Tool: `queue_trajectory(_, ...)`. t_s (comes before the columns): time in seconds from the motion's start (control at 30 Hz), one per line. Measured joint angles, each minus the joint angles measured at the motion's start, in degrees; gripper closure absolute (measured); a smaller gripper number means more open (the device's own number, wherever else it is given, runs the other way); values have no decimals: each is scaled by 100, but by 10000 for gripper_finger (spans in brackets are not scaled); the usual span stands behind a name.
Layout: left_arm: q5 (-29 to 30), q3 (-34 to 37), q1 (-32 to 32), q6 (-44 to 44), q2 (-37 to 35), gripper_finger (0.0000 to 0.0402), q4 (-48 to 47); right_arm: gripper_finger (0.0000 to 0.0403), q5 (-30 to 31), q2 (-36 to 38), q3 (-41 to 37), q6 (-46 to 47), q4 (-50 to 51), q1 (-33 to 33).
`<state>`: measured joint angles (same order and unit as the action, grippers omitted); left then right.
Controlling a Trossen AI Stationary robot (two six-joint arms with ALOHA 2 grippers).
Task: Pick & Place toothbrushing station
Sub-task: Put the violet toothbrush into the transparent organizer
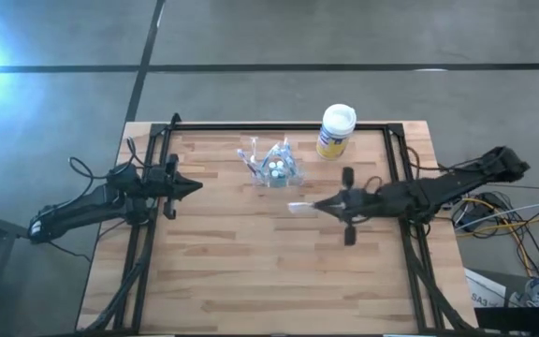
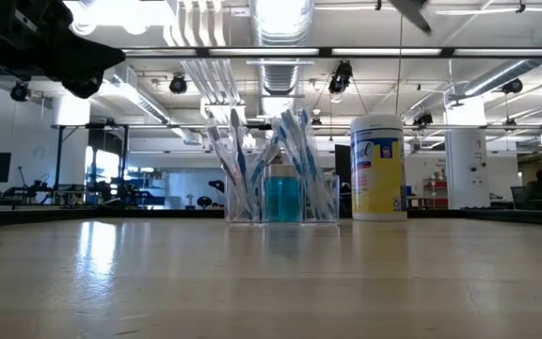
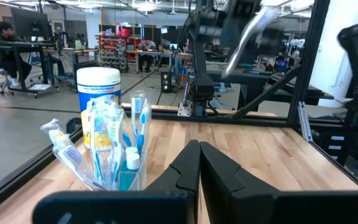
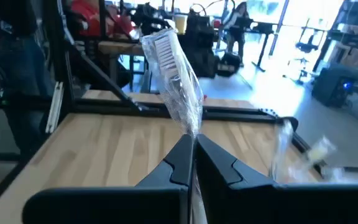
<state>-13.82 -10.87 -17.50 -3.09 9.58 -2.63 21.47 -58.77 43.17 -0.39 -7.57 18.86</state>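
A: What's held by the right gripper (image 4: pixel 192 163)?

B: A wrapped toothbrush (image 4: pixel 176 84), pinched partway up, near the neck. Jaws are closed tight on it; bristle end is stuck up and out past the tips, tilted a bit. Seen from above, it pokes fwd of the jaws toward the cup (image 1: pixel 277 168).

A: And the left gripper (image 3: pixel 199 163)?

B: Shut, nothing in it. It's parked at the table's left side, tips aimed at the cup, which sits just ahead and to one side of them.

A: Where's the cup vs the right jaws?

B: Ahead and off to the side, near but apart. It's already stuffed w/ brushes and small tubes, leaning all ways. The yellow canister (image 1: pixel 336 130) stands farther back, beside the cup, not touching.

A: So how should the drop be done?

B: Probably: brush should be kept above the rim first, then tipped closer to upright so the handle goes in first. A gap between the leaning brushes should be picked; the crinkly wrapper could snag otherwise. Jaws shouldn't be opened until the lower end is well inside the cup, else it may be knocked over, being light.
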Motion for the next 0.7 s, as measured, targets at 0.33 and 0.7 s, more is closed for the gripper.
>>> queue_trajectory(0.33, 0, 210, 0, -153, 11, 387, 632, 394, -1394, 1966, -3413, -158, -3093, -763)
queue_trajectory(0.7, 0, 463, 0, -426, 32, 386, 1345, 395, -1764, 2752, -4266, 31, -3488, -1078)
